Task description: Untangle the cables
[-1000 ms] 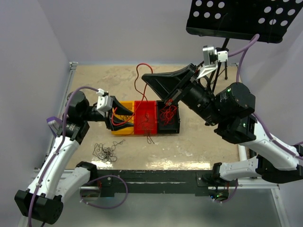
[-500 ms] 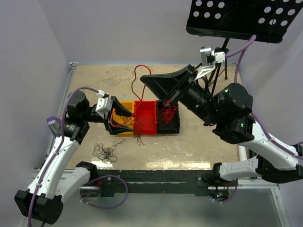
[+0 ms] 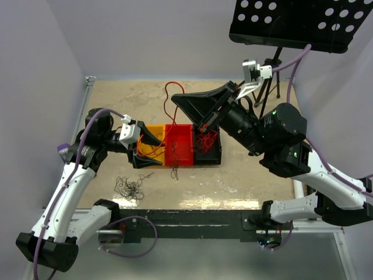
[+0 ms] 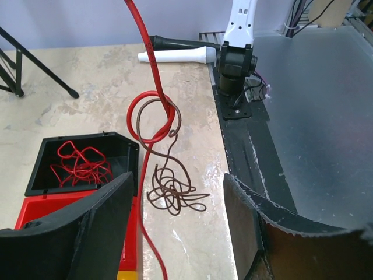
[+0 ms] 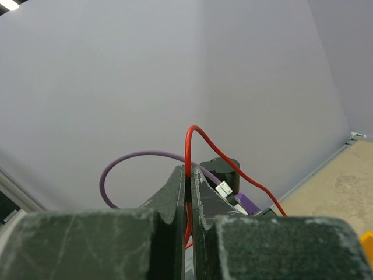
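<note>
My right gripper (image 3: 176, 98) is shut on a long red cable (image 3: 168, 108) and holds it up over the bins; in the right wrist view the red cable (image 5: 189, 140) rises from between the closed fingers of the gripper (image 5: 187, 175). A brown cable (image 4: 173, 189) hangs from a loop in the red cable (image 4: 152, 119), its curly end hanging in the air. The left gripper (image 4: 178, 185) stands open just short of it, with the red cable between its fingers (image 4: 87, 227). A loose pile of dark cables (image 3: 131, 188) lies at the front left.
Three bins stand in a row: yellow (image 3: 155, 129), red (image 3: 180, 153) and black (image 3: 217, 153), the black one holding red wires (image 4: 78, 160). A black music stand (image 3: 297, 23) stands at the back right. The right arm's base (image 4: 236, 64) is on the front rail (image 3: 192, 217).
The left gripper has opened, letting go of the cables. The brown cable now dangles from the red loop. The right gripper has stayed at about the same height.
</note>
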Available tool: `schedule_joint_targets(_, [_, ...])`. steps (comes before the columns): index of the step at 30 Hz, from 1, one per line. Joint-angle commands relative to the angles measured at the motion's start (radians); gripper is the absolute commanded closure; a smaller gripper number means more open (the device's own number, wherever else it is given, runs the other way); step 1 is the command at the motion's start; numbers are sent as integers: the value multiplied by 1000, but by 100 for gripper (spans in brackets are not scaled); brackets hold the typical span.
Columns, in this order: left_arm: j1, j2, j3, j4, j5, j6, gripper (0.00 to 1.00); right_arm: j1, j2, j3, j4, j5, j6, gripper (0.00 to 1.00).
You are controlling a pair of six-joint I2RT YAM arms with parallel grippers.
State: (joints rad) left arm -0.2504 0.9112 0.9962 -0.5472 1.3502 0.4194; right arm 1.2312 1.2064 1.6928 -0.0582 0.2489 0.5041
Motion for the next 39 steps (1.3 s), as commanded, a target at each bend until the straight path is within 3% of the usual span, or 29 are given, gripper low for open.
schedule_joint_targets(1, [-4, 23, 45, -105, 18, 121, 32, 2, 4, -5, 29, 12, -16, 100])
schedule_joint_targets(8, [-4, -5, -31, 157, -2, -105, 31, 2, 8, -7, 40, 9, -18, 100])
schedule_joint_targets(10, [-4, -9, -45, 211, 1, -160, 36, 4, 12, -7, 41, 9, -18, 100])
schedule_joint_targets(12, [-4, -6, -50, 222, 3, -176, 47, 4, 13, -8, 43, 10, -18, 100])
schedule_joint_targets(16, [-4, -9, -38, 170, -29, -113, 82, 2, 10, -4, 32, 15, -24, 100])
schedule_joint_targets(17, [-4, -9, -34, 143, -36, -78, 87, 2, 7, -1, 26, 21, -26, 100])
schedule_joint_targets(26, [-4, -14, -8, -13, -115, 85, 93, 2, -27, 27, -43, 62, -53, 100])
schedule_joint_targets(34, [-4, -46, 19, -221, -178, 286, 95, 2, -64, 116, -161, 245, -154, 100])
schedule_joint_targets(39, [-4, -86, 44, -281, -181, 300, 95, 2, -73, 154, -210, 369, -203, 100])
